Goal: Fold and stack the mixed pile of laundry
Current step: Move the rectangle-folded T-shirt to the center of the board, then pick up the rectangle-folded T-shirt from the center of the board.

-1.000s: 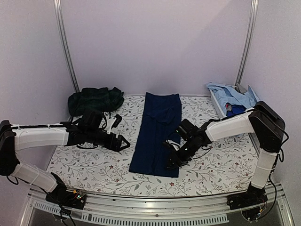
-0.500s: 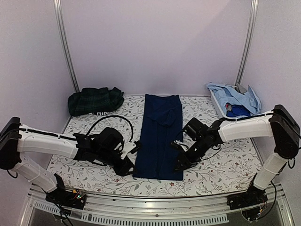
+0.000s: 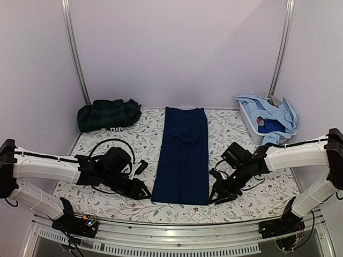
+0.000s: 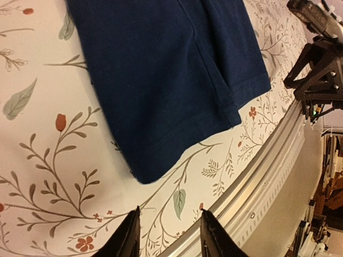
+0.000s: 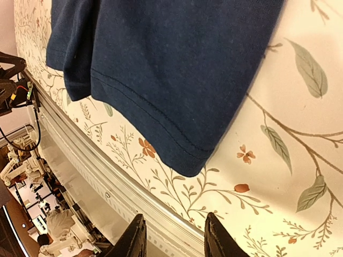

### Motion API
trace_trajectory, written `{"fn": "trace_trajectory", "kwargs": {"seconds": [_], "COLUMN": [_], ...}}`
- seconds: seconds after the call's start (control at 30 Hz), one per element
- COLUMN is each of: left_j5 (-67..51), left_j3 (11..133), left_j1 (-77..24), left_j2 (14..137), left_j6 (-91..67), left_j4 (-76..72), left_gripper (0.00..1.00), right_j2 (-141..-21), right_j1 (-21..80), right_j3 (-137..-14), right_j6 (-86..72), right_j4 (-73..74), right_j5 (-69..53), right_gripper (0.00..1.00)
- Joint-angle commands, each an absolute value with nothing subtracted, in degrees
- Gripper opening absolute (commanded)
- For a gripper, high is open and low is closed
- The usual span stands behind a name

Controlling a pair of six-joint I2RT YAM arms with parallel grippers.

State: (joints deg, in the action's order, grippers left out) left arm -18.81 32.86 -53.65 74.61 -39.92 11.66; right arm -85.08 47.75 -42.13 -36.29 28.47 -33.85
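The navy blue T-shirt (image 3: 182,155) is laid flat in the middle of the floral sheet (image 3: 230,128); it is folded lengthwise into 1 long narrow strip that runs from the back of the table toward the near rail (image 3: 171,234); its stitched hem forms the near end and stops short of the rail.

The left gripper (image 4: 170,210) is set low over the sheet, just beside the near-left corner of the navy blue T-shirt; in the left wrist view its 2 fingers (image 4: 131,238) are seen parted, with printed sheet and rail between them; the corner lies ahead of the tips and is not touched; the tool is released and nothing is grasped.

The right gripper (image 5: 175,215) is set low just beside the near-right corner of the same garment; in the right wrist view its 2 fingers are likewise parted, with sheet and rail seen between them; the hem corner lies ahead of the tips, apart from them; this tool is also released and nothing is grasped.

The rest of the pile is kept well apart from both arms; the dark green plaid piece (image 3: 107,114) is bunched at the back-left corner of the sheet; the light blue shirts (image 3: 270,110) are heaped in a white basket (image 3: 247,120) at the back right and hang over its rim; 1 darker blue item is seen inside it, too small to identify.
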Motion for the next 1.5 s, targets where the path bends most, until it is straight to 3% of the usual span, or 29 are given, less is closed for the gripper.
{"fn": "trace_trajectory", "kwargs": {"seconds": [0.0, 0.13, 0.27, 0.37, 0.6, 0.83, 1.03, 1.47], "left_j5": [-16.83, -9.60, -6.21, -7.76, -7.01, -9.03, -5.08, -2.03], "left_j3": [33.10, 36.41, 39.51, 41.04, 42.18, 37.60, 34.80, 35.37], "left_j1": [-52.80, -56.45, -59.47, -61.47, -62.81, -63.27, -63.22, -63.05], "left_j2": [71.47, 73.21, 75.33, 75.00, 79.86, 81.10, 84.20, 87.71], "left_j6": [-39.41, -24.83, -12.81, -4.46, 15.04, 18.22, 22.38, 24.77], "left_j4": [10.83, 15.76, 18.36, 16.55, 20.24, 12.22, 6.49, 1.45], "left_gripper": [0.38, 0.39, 0.41, 0.42, 0.44, 0.42, 0.38, 0.36], "right_j2": [-81.00, -82.65, -81.05, -79.14, -78.78, -77.04, -80.73, -82.41], "right_j1": [47.91, 48.44, 50.17, 52.31, 57.69, 60.11, 60.32, 61.29], "right_j3": [-42.29, -42.50, -44.93, -45.97, -45.88, -37.23, -37.63, -34.29], "right_j6": [-36.74, -32.46, -24.14, -14.73, 2.51, 17.37, 21.69, 28.41], "right_j4": [27.27, 28.29, 27.82, 26.14, 19.59, 13.23, 11.94, 7.23], "right_j5": [-28.42, -28.15, -23.94, -19.03, -15.28, -10.28, -9.58, -12.19], "right_gripper": [0.36, 0.34, 0.39, 0.45, 0.46, 0.44, 0.39, 0.42]}}
